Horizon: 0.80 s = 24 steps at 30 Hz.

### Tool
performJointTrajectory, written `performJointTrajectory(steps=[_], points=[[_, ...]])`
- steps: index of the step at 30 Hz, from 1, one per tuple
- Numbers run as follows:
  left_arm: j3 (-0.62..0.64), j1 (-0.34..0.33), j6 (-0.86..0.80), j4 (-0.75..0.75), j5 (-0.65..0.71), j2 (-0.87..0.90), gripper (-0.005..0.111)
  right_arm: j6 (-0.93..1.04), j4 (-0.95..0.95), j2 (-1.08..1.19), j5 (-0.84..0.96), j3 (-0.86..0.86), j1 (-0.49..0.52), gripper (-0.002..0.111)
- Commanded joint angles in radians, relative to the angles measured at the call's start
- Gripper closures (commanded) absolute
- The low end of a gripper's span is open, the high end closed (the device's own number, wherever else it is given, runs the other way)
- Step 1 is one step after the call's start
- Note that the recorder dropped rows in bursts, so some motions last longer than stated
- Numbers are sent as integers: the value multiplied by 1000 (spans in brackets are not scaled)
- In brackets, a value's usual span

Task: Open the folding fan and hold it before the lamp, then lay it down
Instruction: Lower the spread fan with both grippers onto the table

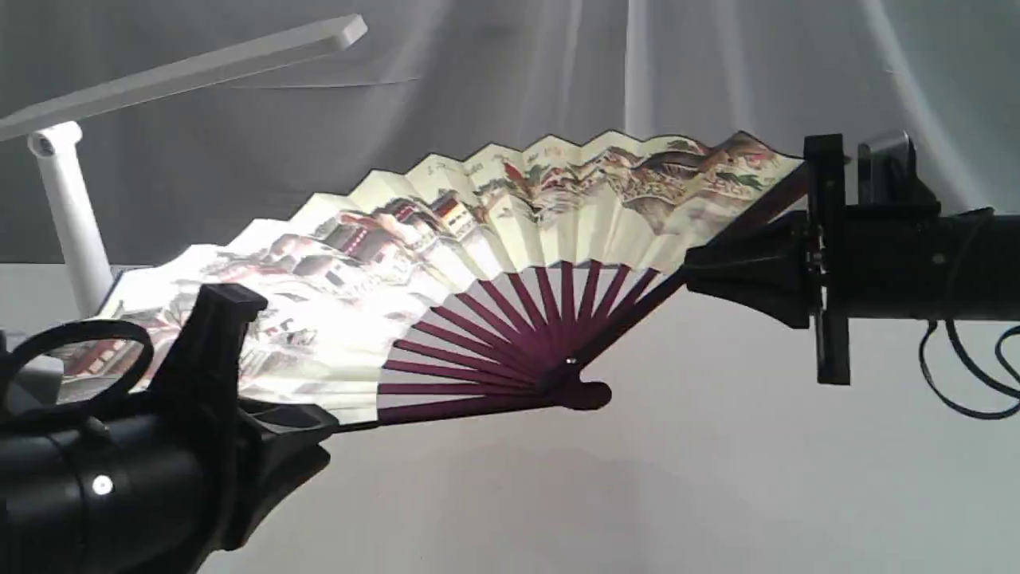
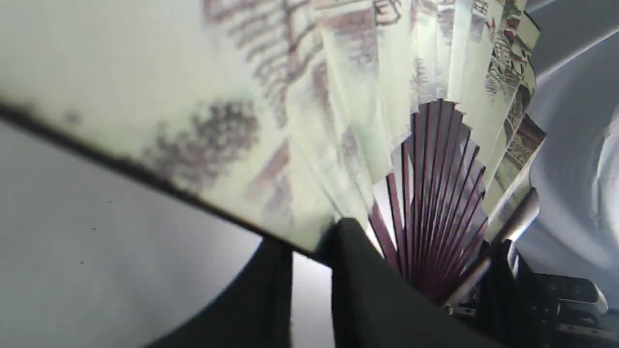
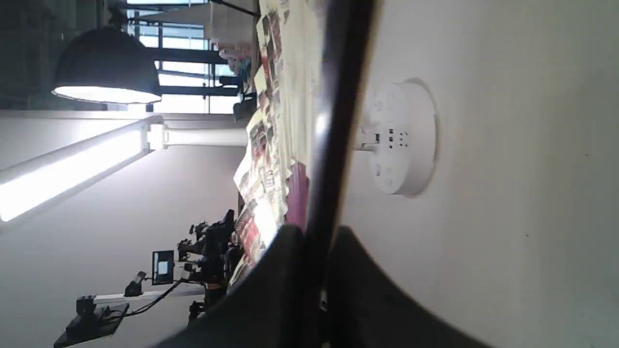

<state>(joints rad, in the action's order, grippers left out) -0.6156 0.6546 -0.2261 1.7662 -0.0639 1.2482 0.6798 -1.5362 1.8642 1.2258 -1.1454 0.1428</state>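
The folding fan is spread wide and held in the air over the white table, its dark purple ribs meeting at a pivot low in the middle. My left gripper is shut on the fan's lower left guard; in the left wrist view the fingers clamp the edge of the fan. My right gripper is shut on the upper right guard, which runs between its jaws as a dark bar. The lamp stands behind the fan's left end, with its bar head lit and its round base on the table.
Grey-white cloth hangs behind the scene. A black cable loops under the right arm. In the right wrist view a dark pendant light and a stand with camera gear sit beyond the table.
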Motion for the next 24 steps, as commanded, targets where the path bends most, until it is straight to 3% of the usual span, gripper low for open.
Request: performJointTrajectory(steps=[1, 12, 24], points=[[16, -5, -36, -22, -34, 67, 107, 30, -69, -10, -101, 18, 55, 108], [-59, -5, -38, -46, -7, 223, 107, 24, 121, -10, -201, 34, 69, 108], [-89, -5, -5, -45, -8, 346, 107, 8, 174, -8, -293, 34, 69, 108]])
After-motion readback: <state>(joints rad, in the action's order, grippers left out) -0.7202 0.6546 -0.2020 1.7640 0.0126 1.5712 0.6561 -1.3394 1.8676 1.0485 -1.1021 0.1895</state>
